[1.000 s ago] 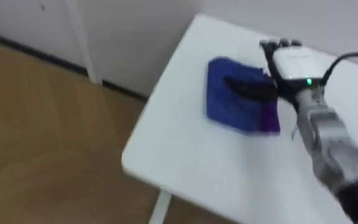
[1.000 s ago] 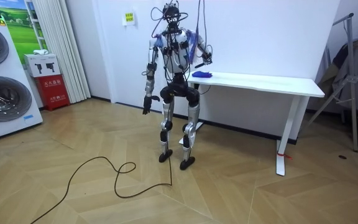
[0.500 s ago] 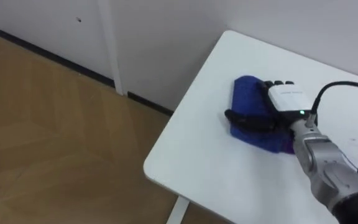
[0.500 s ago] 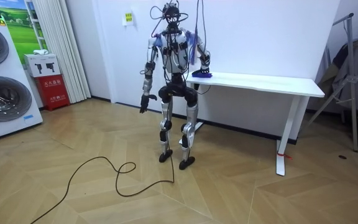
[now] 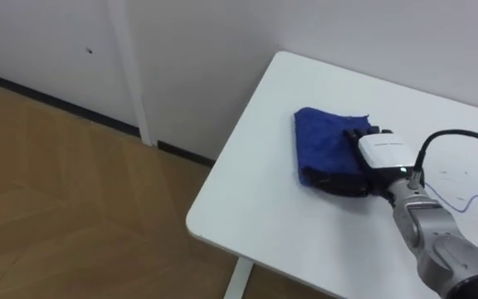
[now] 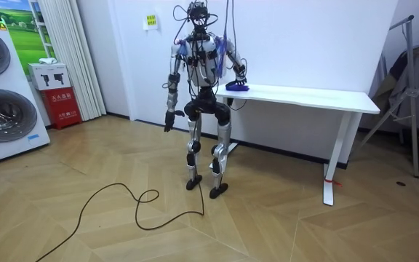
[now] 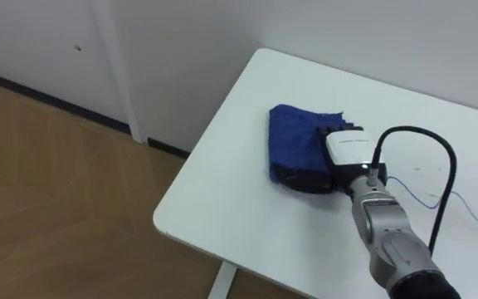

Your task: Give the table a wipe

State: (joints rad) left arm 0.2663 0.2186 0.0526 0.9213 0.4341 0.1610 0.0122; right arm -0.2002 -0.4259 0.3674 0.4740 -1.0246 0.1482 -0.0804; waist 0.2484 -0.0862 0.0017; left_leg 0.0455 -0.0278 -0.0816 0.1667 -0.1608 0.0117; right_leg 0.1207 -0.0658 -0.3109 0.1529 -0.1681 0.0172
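A blue cloth (image 5: 320, 145) lies crumpled near the left end of the white table (image 5: 256, 208). My right hand (image 5: 384, 154) rests flat on the cloth's right part, fingers stretched over it and the thumb along its near edge. Part of the cloth is hidden under the palm. In the room view I stand at the table's (image 6: 304, 96) end on the room view's left, right arm reaching onto the cloth (image 6: 238, 86). My left hand (image 6: 169, 120) hangs beside my hip.
The table's left edge and near corner (image 5: 191, 226) drop off to the wooden floor (image 5: 65, 191). A white wall runs behind the table. A thin blue wire crosses the tabletop at the right. Washing machines (image 6: 2, 94) stand at the room view's left.
The eye view has shifted. My right hand has come down onto the cloth.
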